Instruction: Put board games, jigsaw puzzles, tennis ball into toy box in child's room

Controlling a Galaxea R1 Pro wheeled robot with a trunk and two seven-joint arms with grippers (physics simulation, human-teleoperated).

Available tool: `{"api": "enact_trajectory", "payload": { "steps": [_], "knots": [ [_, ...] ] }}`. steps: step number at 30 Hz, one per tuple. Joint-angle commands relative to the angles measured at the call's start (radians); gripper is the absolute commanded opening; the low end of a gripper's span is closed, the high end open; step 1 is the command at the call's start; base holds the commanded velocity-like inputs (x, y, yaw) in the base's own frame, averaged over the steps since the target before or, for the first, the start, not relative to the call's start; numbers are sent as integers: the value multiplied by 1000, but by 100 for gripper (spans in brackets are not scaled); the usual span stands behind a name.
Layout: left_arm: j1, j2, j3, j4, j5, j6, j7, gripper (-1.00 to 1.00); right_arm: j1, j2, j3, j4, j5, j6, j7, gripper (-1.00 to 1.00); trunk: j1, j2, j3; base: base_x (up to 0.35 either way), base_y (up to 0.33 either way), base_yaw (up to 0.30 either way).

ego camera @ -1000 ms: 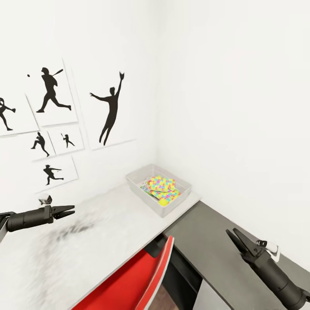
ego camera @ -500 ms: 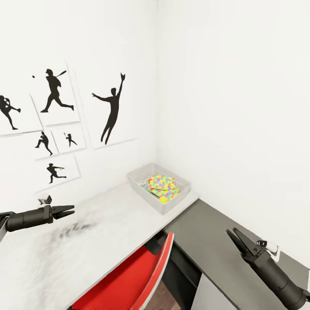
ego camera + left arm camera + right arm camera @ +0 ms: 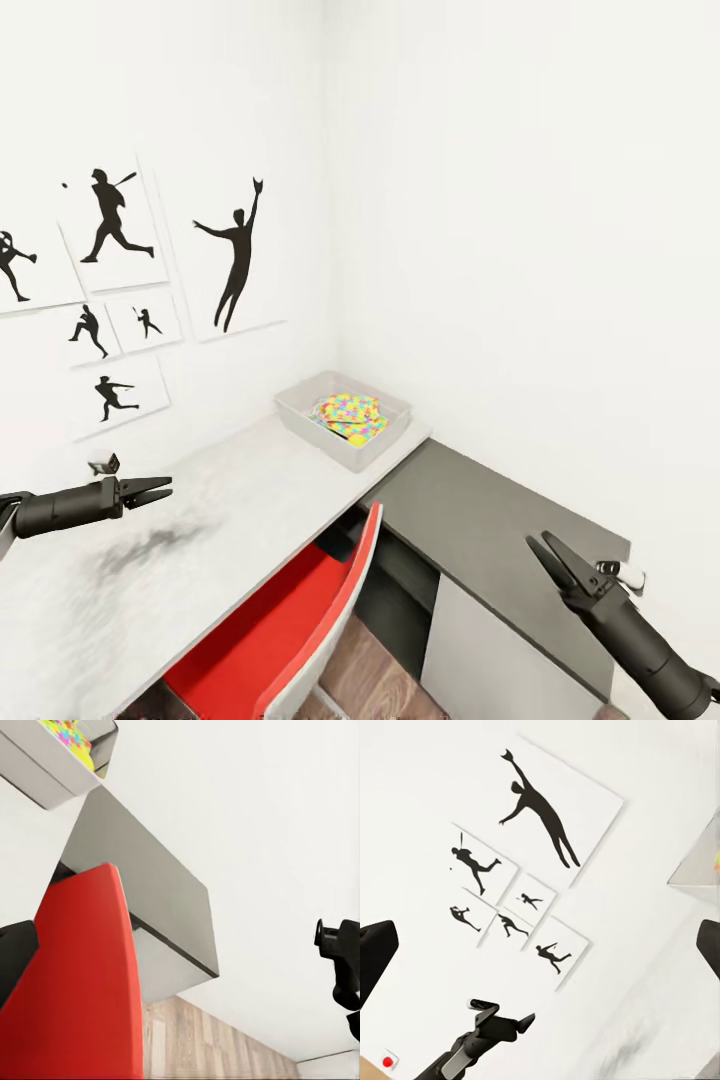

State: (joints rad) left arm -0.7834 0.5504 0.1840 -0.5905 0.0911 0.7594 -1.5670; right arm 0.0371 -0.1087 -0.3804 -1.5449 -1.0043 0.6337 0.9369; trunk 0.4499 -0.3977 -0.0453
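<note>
The light grey toy box (image 3: 300, 417) stands at the far corner of the table (image 3: 230, 490), against the wall. Inside it lie pastel jigsaw puzzles (image 3: 352, 410), and a small yellow-green patch at their near edge looks like the tennis ball (image 3: 352, 434). I cannot make out the board games. The left wrist view catches a corner of the toy box (image 3: 45, 769). My left gripper (image 3: 168, 487) hovers open and empty over the pale table top, well short of the box. My right gripper (image 3: 540, 545), also open and empty, hangs in front of the dark side section. The left gripper (image 3: 521, 1021) is also seen from the right wrist.
A red chair (image 3: 290, 640) is tucked under the table's front edge, between my arms. The lower dark grey side section (image 3: 480, 500) runs right along the wall. Wood-plank floor (image 3: 370, 670) shows below it. Black baseball silhouette pictures (image 3: 235, 260) hang on the left wall.
The whole view has shifted: box and table sit further left and smaller, and more chair, side section and floor show. Both arms hold the same pose in the picture.
</note>
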Motion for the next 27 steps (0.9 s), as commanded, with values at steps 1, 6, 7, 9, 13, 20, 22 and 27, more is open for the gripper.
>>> {"api": "enact_trajectory", "payload": {
  "steps": [1,6,7,9,13,20,22,27],
  "knots": [
    [0,0,0,0,-1,11,-4,100,0,0,0,0,-6,7,-1,100,0,-2,-1,-307,123,-255],
    [0,0,0,0,-1,11,-4,100,0,-2,-1,5,-8,8,0,100,0,-2,3,-307,123,-255],
    [0,0,0,0,-1,11,-4,100,0,-2,-1,7,-8,8,0,100,0,-2,4,-307,124,-255],
    [0,0,0,0,-1,11,-4,100,-1,-2,-2,14,-8,8,1,100,0,-2,5,-307,129,-255],
    [0,0,0,0,-1,11,-4,100,-2,-3,-10,24,-9,9,3,100,0,-2,9,-307,135,-255],
    [0,0,0,0,-1,11,-4,100,-3,-2,-39,32,-9,12,6,100,0,-2,15,-283,136,-255],
    [0,0,0,0,-1,11,-4,100,-3,-2,-41,34,-10,13,6,100,0,-2,17,-229,113,-255],
    [0,0,0,0,-1,11,-4,100,-3,-3,-43,42,-11,13,6,100,0,-2,21,-182,88,-255]
  ]
}}
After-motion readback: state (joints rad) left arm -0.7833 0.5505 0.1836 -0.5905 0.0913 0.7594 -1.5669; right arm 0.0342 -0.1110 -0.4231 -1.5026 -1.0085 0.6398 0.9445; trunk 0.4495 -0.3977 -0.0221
